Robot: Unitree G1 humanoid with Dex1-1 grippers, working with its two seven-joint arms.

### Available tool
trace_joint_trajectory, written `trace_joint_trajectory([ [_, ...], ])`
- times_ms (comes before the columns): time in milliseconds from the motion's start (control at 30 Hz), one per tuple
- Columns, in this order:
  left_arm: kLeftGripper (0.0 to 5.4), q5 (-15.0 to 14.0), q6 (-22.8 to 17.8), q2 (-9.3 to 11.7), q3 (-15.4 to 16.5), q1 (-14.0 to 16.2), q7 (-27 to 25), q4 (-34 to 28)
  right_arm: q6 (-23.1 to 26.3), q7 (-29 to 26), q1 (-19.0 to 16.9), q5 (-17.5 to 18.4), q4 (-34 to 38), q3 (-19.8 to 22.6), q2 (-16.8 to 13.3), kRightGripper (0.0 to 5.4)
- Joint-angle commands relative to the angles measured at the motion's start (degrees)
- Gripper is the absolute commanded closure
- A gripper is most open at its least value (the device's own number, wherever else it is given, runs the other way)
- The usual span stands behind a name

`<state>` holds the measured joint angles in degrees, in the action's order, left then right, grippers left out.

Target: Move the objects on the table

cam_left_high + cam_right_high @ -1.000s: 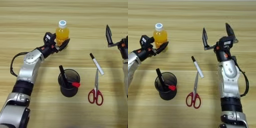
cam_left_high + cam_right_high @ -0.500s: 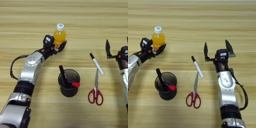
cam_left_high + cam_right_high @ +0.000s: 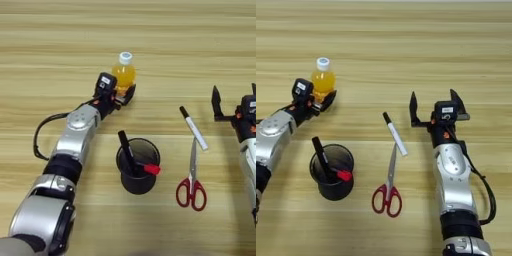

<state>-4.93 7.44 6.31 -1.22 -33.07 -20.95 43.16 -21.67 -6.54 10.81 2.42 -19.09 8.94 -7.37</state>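
Note:
A small clear bottle of orange drink [image 3: 124, 74] with a white cap stands upright at the middle left of the table [image 3: 45, 30]. My left gripper [image 3: 123, 93] is shut on the bottle's lower part, one black finger on each side. A slim white marker [image 3: 394, 133] with a black cap lies on the wood, tilted. To its right, and clear of it, my right gripper [image 3: 434, 104] is open with nothing between its fingers. The black round pen cup [image 3: 137, 167] stands nearer to me and holds a black pen and a red-tipped one.
Red-handled scissors [image 3: 388, 187] lie just below the marker, blades pointing away from me. A black cable loops beside my left forearm [image 3: 75, 135].
My left gripper has lowered the bottle. My right gripper has come down and nearer, still open. The cup, marker and scissors stay put.

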Motion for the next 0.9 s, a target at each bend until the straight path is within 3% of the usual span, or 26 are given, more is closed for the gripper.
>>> trace_joint_trajectory([
  [33, 1.99, 0.5, 3.0, -1.0, 0.8, -5.2, 1.0, 4.7, 0.9, 0.3, 0.4, 0.8, -0.2, -0.1, 0.2, 0.00],
  [400, 1.99, 0.1, 7.3, -2.6, 3.0, -8.9, 2.3, 14.3, 0.2, -0.2, 0.4, 1.9, 0.2, -0.3, 0.3, 0.00],
  [600, 1.99, 0.0, 9.7, -4.2, 4.5, -7.0, 4.8, 16.1, -0.2, -0.5, 0.4, 2.6, 0.6, -0.4, 0.5, 0.00],
  [900, 1.99, 2.6, 12.8, -5.2, 4.3, -5.7, 10.9, 18.2, -0.4, -1.3, 0.7, 3.6, 0.9, -0.7, 0.7, 0.00],
])
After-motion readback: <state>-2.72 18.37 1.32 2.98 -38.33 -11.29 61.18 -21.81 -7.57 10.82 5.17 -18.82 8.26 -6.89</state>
